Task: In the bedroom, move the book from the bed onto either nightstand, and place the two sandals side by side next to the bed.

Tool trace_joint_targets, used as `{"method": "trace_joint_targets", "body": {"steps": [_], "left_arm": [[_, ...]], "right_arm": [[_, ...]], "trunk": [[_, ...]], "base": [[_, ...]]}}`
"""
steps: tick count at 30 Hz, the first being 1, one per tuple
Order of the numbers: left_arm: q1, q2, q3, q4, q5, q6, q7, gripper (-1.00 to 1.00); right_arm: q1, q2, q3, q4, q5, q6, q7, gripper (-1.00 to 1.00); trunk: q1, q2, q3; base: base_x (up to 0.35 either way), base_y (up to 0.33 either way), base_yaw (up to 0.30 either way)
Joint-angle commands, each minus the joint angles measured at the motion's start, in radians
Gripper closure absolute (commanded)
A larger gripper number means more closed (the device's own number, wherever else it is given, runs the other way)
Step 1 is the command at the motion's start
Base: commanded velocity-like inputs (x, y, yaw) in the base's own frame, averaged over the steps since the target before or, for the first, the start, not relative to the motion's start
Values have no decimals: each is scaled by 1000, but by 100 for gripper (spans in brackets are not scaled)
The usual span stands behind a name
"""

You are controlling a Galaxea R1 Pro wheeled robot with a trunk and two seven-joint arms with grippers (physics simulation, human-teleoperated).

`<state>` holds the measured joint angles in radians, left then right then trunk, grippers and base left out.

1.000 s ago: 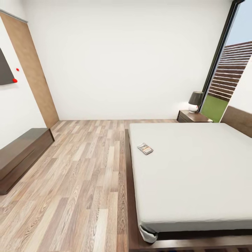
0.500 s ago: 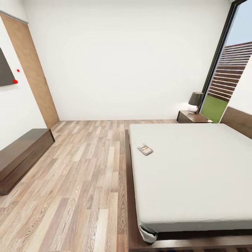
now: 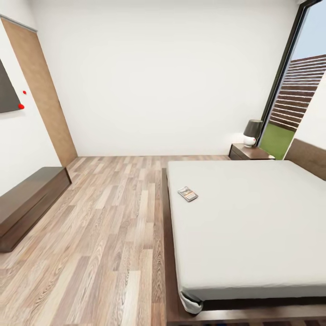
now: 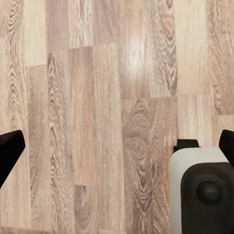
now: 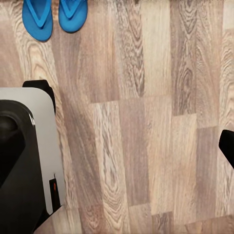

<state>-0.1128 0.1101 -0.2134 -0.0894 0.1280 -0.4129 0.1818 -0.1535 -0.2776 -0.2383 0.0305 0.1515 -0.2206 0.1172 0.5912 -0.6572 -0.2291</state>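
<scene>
The book (image 3: 188,194) lies flat on the bed (image 3: 253,217), near the mattress edge that faces the open floor (image 3: 108,226). Its long axis runs diagonally, from that edge toward the bed's near side and middle. The nightstand (image 3: 250,152) stands by the headboard at the window, a lamp (image 3: 252,131) on it.

In the right wrist view the two sandals (image 5: 54,17) lie side by side on the planks, just beside each other, long axes parallel; which ends are the toes I cannot tell.

Only dark finger edges show in both wrist views, far apart: both grippers are open.
</scene>
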Motion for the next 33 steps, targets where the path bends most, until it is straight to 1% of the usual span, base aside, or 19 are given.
{"method": "trace_joint_targets", "body": {"steps": [1,12,22,25,27,33], "left_arm": [[-1,0,-9,1,10,-3,2,-100],[-1,-2,-9,0,10,-3,2,-100],[-1,-14,-10,0,8,-3,2,-100],[-1,-17,-11,0,1,-3,3,-100],[-1,-18,-13,0,-12,-3,3,-100],[-1,-21,-13,0,-35,-3,6,-100]], "right_arm": [[-1,-1,-9,3,10,-6,2,-100],[-1,0,-9,3,10,-6,2,-100],[-1,0,-9,3,10,-6,2,-100],[-1,0,-9,3,10,-6,2,-100],[-1,0,-9,3,10,-6,2,-100],[-1,0,-9,3,10,-6,2,-100]], "trunk": [[-4,6,2],[-46,83,36],[-84,153,68],[-96,174,77],[-103,188,83],[-103,188,83]], "base": [[0,0,83],[0,0,150],[0,0,208],[0,0,235],[0,0,240],[0,0,246]]}}
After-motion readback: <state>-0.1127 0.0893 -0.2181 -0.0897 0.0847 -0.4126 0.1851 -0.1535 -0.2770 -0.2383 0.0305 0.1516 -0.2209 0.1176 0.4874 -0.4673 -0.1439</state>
